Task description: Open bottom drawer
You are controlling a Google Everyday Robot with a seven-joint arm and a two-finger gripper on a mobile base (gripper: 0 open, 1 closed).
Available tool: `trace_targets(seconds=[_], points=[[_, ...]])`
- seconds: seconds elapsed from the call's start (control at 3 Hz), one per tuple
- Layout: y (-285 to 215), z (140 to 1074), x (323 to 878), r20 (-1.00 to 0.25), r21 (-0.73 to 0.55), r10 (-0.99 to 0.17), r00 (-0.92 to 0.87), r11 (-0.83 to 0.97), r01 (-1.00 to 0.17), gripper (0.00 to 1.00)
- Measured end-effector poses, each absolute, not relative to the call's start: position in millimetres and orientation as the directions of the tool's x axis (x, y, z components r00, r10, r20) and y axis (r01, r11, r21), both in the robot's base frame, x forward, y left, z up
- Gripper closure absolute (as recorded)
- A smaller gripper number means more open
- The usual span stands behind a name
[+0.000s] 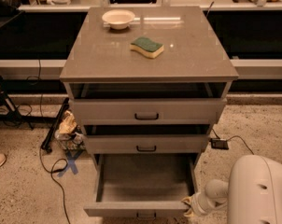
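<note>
The grey cabinet (148, 55) has three drawers. The bottom drawer (140, 208) is pulled far out, its empty inside showing, and its small black handle (145, 215) sits at the frame's lower edge. The middle drawer (145, 144) and top drawer (147, 111) stand slightly ajar. My white arm (257, 190) reaches in from the lower right. My gripper (191, 206) is at the right end of the bottom drawer's front, touching or very near its corner.
A white bowl (118, 18) and a green-and-yellow sponge (147, 46) lie on the cabinet top. Cables (52, 164) and a crumpled bag (68, 129) lie on the floor at the left. A small black box with a cable (219, 143) lies at the right.
</note>
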State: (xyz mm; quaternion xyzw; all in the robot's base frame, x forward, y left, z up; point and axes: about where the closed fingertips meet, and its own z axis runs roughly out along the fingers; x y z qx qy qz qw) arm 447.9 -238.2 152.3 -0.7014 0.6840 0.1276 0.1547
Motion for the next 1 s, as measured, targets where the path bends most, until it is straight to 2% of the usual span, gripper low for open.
trace_targets(seconds=[0.67, 1.0], points=[[-245.1, 148.5, 435.8, -0.412, -0.047, -0.911, 0.012, 0.008, -0.999, 1.00], [-242.4, 150.0, 435.9, -0.412, -0.047, -0.911, 0.012, 0.008, -0.999, 0.73]])
